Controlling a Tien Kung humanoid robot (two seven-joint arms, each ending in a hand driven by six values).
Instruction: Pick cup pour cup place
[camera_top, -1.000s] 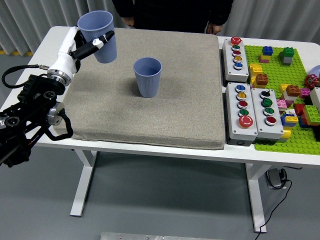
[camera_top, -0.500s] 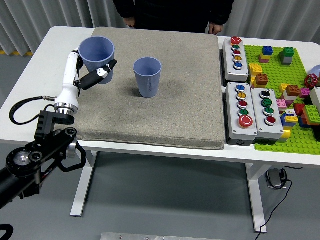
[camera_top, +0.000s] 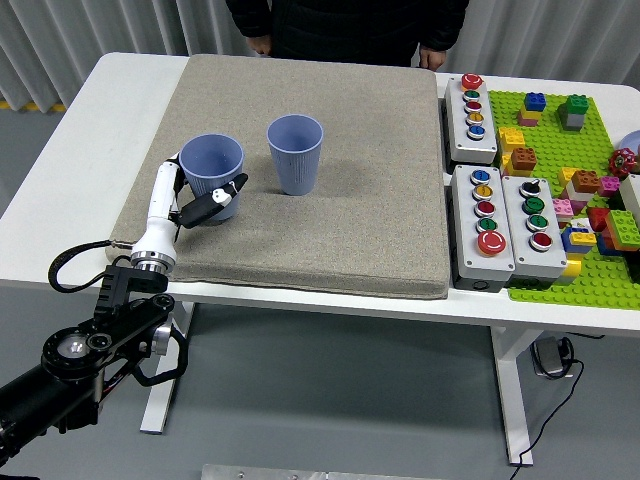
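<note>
Two blue ribbed cups stand upright on the grey mat (camera_top: 330, 220). The left cup (camera_top: 212, 167) sits near the mat's left side with my left hand (camera_top: 205, 205) wrapped around its lower half, thumb across the front. I cannot tell whether its base rests on the mat. The second cup (camera_top: 295, 152) stands free a short way to its right, nothing touching it. My left arm comes up from the lower left corner. My right arm does not show.
A person stands at the table's far edge, hands (camera_top: 258, 44) resting there. Right of the mat are three button boxes (camera_top: 473, 105) and a green baseplate (camera_top: 590, 200) with several loose bricks. The white table (camera_top: 60, 190) shows bare at the left.
My left hand has carried its cup down and toward me, from high at the mat's far left corner to low beside the second cup. The second cup has stayed put.
</note>
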